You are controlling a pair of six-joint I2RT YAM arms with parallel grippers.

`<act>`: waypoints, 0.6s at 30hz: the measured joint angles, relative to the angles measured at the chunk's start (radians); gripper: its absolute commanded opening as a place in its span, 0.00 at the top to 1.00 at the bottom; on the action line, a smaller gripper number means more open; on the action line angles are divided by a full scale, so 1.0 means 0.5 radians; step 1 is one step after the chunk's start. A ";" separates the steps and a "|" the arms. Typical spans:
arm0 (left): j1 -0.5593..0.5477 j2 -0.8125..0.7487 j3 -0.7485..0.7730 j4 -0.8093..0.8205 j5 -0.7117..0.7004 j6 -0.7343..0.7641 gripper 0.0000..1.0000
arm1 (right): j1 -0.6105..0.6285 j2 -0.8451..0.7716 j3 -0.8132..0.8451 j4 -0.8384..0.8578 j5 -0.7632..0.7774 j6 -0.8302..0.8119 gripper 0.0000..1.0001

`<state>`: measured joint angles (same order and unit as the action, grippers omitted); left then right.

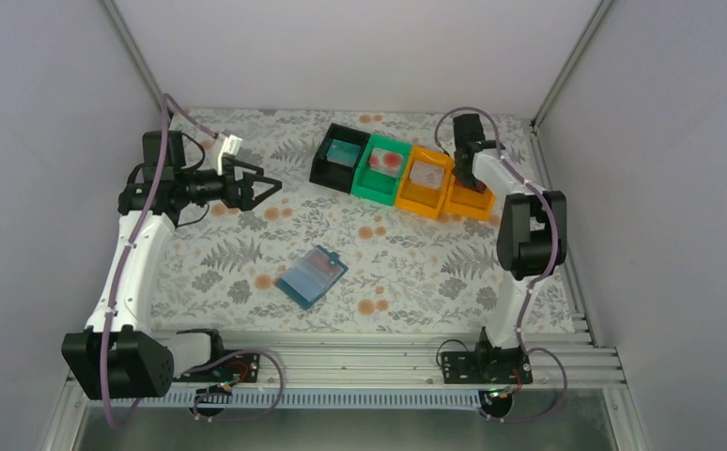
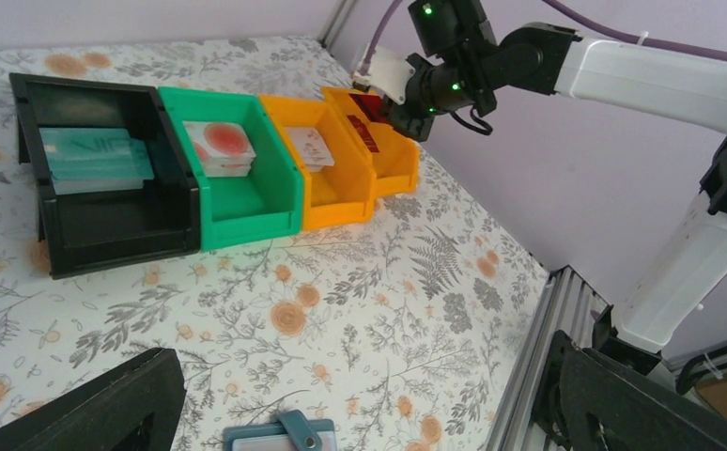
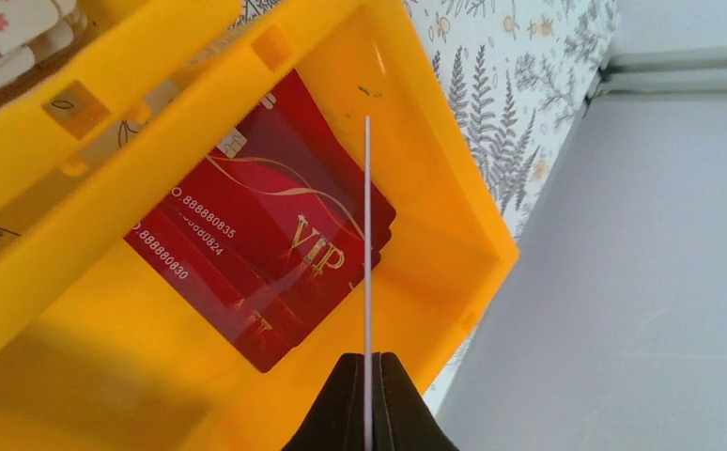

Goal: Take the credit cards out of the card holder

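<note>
Right gripper [image 3: 367, 368]: clamping a credit card [image 3: 367, 235] edge-on, poising it for dropping onto red cards [image 3: 266, 254] in the far-right-corner orange bin [image 3: 435, 150].
Left gripper [image 1: 268, 188]: hovering wide open, left edge.

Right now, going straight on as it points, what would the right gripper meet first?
Probably the red cards in the orange bin: the right gripper, shut on an edge-on card, points into it. Depth unclear.

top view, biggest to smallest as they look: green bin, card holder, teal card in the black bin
1. green bin and card holder, about alike, not ranked
2. teal card in the black bin, clearly smallest
</note>
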<state>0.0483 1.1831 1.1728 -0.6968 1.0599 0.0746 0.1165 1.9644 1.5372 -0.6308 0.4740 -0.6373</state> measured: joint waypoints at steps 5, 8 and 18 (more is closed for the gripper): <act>0.000 0.043 0.001 -0.002 0.045 0.011 0.00 | 0.056 0.052 -0.051 0.137 0.175 -0.182 0.96; 0.000 0.060 0.001 -0.005 0.061 0.024 0.00 | 0.066 0.106 -0.085 0.202 0.267 -0.266 0.96; 0.000 0.075 0.003 -0.034 0.101 0.035 0.00 | 0.076 0.227 -0.098 0.356 0.439 -0.404 0.96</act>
<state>0.0483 1.2205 1.1744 -0.7136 1.1107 0.0921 0.1543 2.0777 1.4883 -0.4530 0.6933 -0.8391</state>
